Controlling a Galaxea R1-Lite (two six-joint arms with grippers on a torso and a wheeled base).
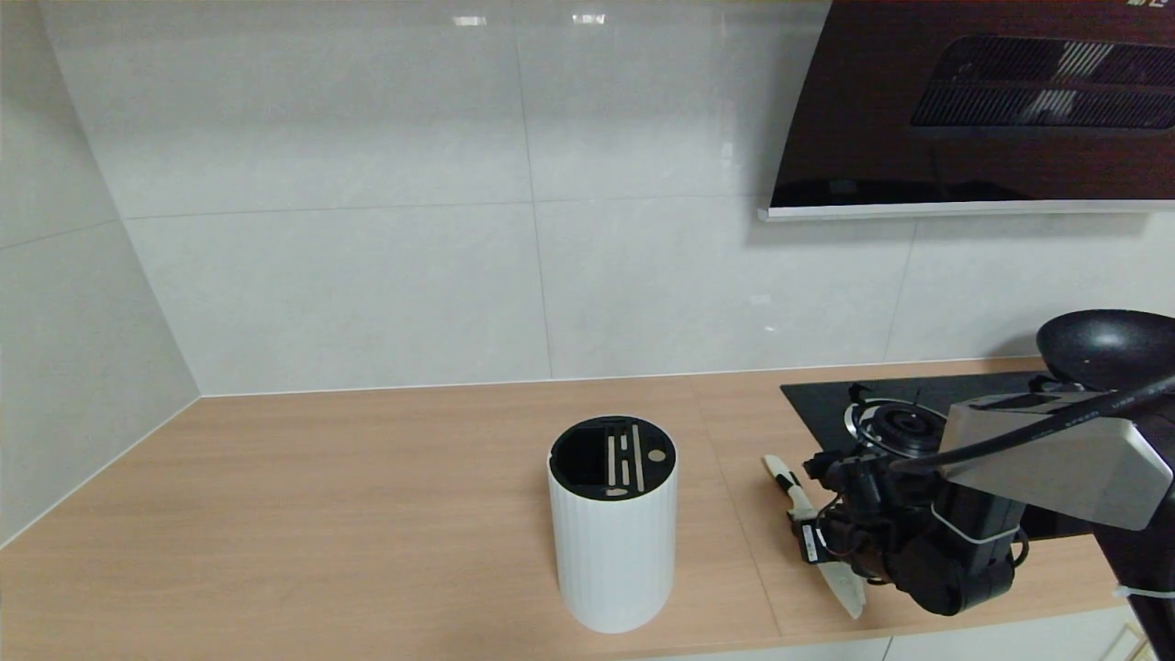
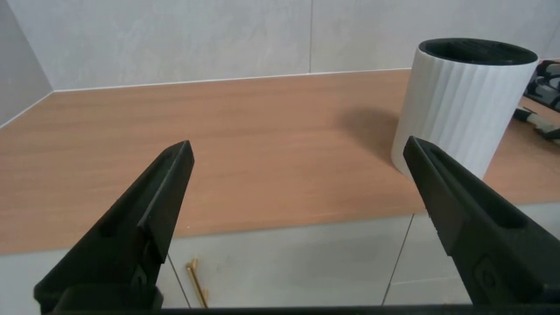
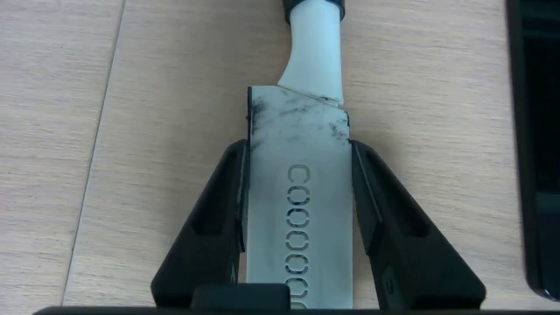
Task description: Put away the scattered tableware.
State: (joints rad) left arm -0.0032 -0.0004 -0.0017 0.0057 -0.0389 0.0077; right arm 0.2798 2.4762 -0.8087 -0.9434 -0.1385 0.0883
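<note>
A knife [image 1: 786, 480] with a white handle and a pale blade lies flat on the wooden countertop [image 1: 367, 496], just right of a white ribbed cylindrical holder [image 1: 613, 542] whose black top has slots. My right gripper [image 1: 815, 528] is down over the knife. In the right wrist view its two black fingers [image 3: 229, 210] press against both edges of the blade [image 3: 302, 131], with the handle pointing away from the wrist. My left gripper [image 2: 296, 153] hangs open and empty in front of the counter's front edge, with the holder [image 2: 464, 96] off to one side.
A black cooktop [image 1: 826, 404] with a burner [image 1: 904, 424] lies at the right, close behind the knife, with a dark pan [image 1: 1106, 344] on it. A range hood [image 1: 973, 101] hangs above. Tiled walls close the back and left. Bare counter stretches left of the holder.
</note>
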